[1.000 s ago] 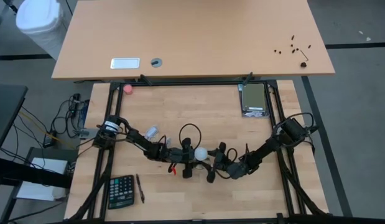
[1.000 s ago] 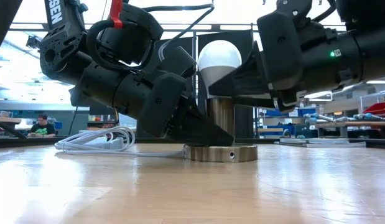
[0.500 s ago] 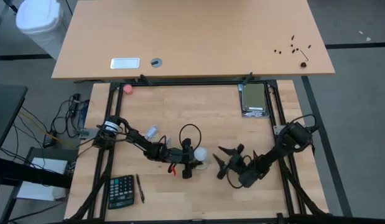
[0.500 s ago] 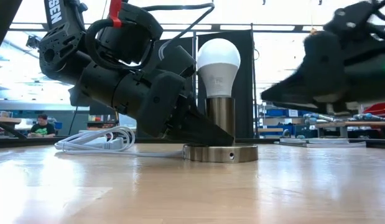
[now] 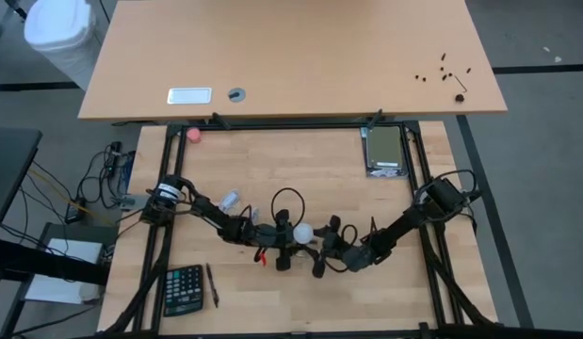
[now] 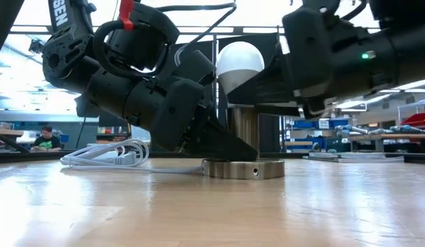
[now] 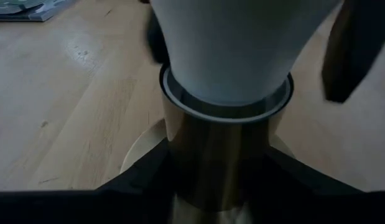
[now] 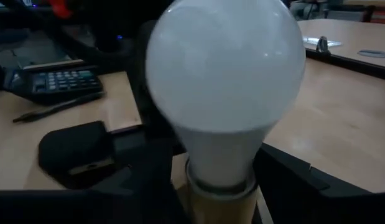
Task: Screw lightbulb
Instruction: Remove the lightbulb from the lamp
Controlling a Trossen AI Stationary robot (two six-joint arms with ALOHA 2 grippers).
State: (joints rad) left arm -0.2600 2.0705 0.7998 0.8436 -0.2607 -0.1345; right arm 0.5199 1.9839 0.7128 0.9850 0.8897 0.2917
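Smooth white pear-shaped lightbulb [image 6: 240,63] upright in cylindrical metal socket [image 6: 244,126]; L gripper [image 6: 222,147] fingers clamp socket, R gripper [image 5: 321,250] back from 0.5 s ago, fingers astride bulb

floor: grey [image 5: 536,141] | desk: wooden [image 5: 291,56] | bin: white [image 5: 60,33]

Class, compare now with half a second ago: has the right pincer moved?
Yes. In the high view the right pincer has swung back toward the lightbulb standing on its metal base, closing the gap.
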